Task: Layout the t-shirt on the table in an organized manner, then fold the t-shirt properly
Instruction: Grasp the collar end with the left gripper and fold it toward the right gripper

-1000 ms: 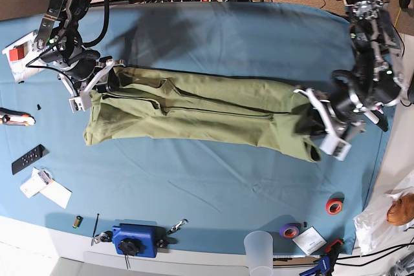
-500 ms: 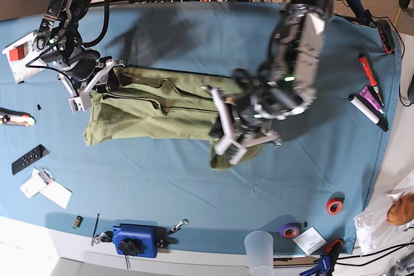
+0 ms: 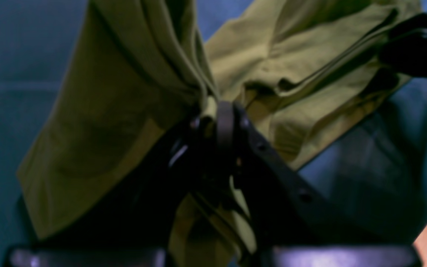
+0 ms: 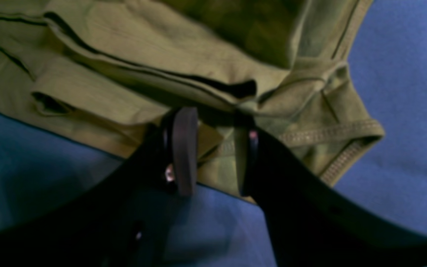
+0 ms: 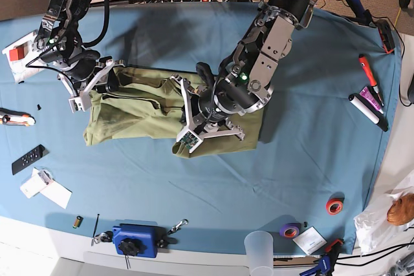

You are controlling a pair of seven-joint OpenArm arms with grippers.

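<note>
Left wrist view first: we see the left hand (image 3: 217, 122) pinching a bunched fold of the olive t-shirt (image 3: 310, 74), with cloth draping off to one side and the rest lying on the blue table (image 3: 384, 148). It's pretty blurry though.

Right wrist view: the right hand (image 4: 213, 148) has its fingers (image 4: 184, 148) set apart on either side of the shirt's edge (image 4: 161, 74), right by a stitched hem. It's not actually squeezing the fabric yet.

Base view: the shirt (image 5: 129, 114) sits mid-table (image 5: 194, 192), one end doubled over under the left hand (image 5: 200, 127), while the right hand (image 5: 90, 88) is at the other end. A red tape roll (image 5: 334, 206) sits well apart near the table's edge.
</note>
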